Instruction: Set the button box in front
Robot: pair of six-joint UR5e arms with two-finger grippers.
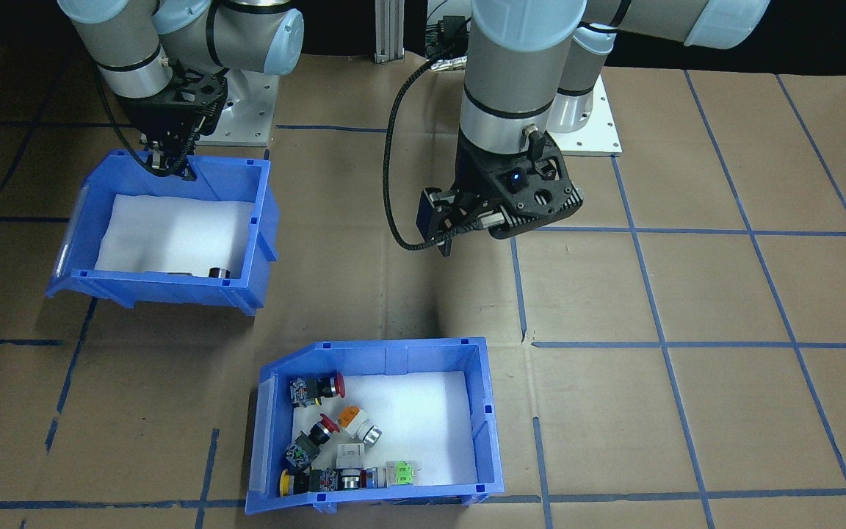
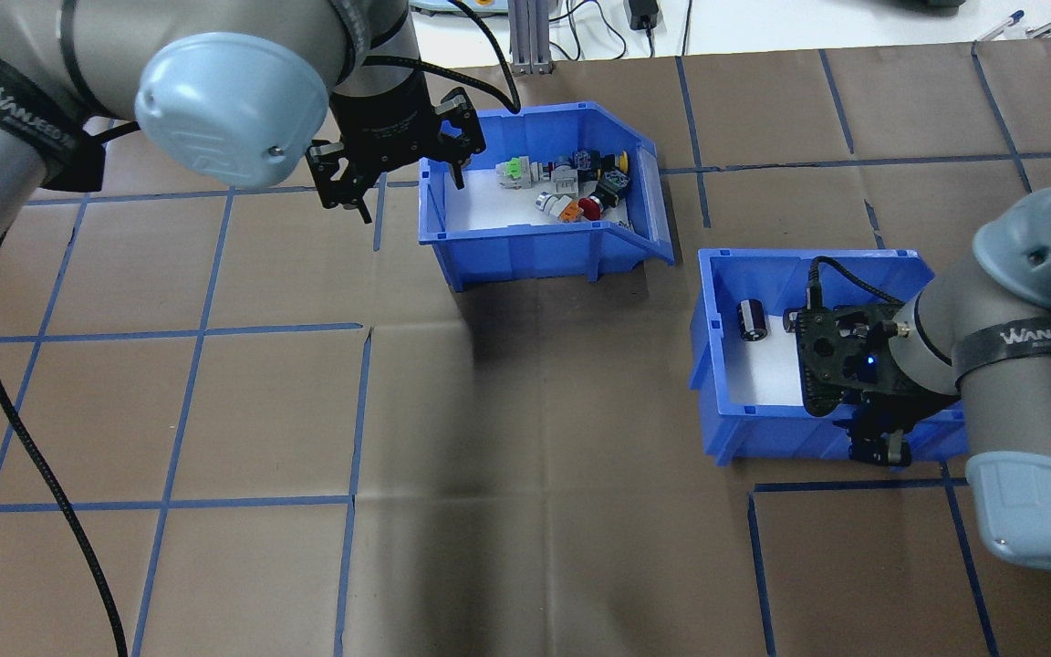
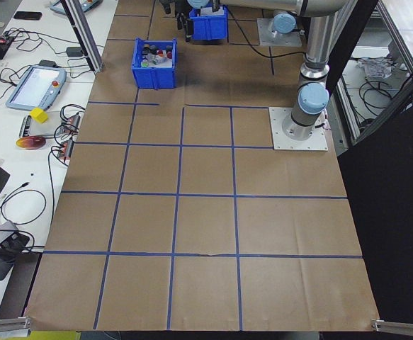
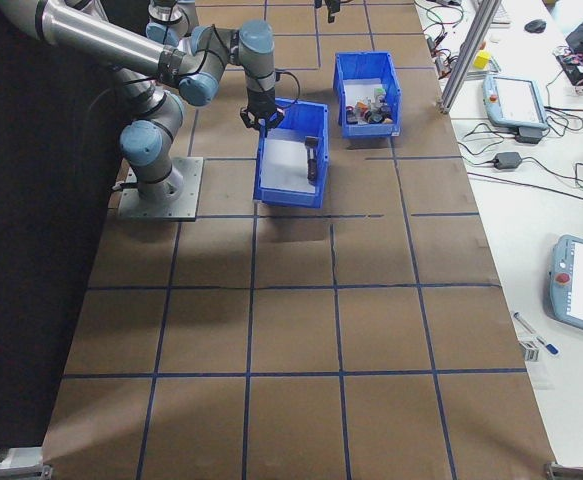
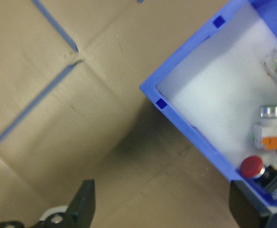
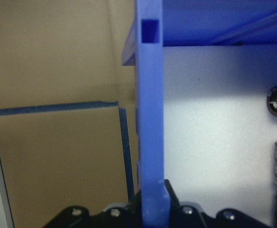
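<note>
The button box (image 1: 467, 411) is a blue bin with a white liner, and push-buttons lie along one side. It stands at the table's far side from the robot, also seen as the button box (image 2: 535, 242). My left gripper (image 2: 411, 198) hovers open just off the box's left end, holding nothing. The left wrist view shows its fingertips (image 5: 83, 199) spread wide above bare cardboard, beside a corner of the button box (image 5: 200, 128). My right gripper (image 2: 877, 447) is shut on the near wall of a second blue bin (image 2: 717, 365); that wall (image 6: 150, 118) runs between its fingers.
The second blue bin (image 1: 173, 283) holds black cylinders (image 2: 752, 319) on white foam and stands close to the robot's base. Blue tape lines grid the brown cardboard tabletop (image 1: 687, 294). Operators' desks with pendants (image 4: 516, 100) and cables line the table's far side.
</note>
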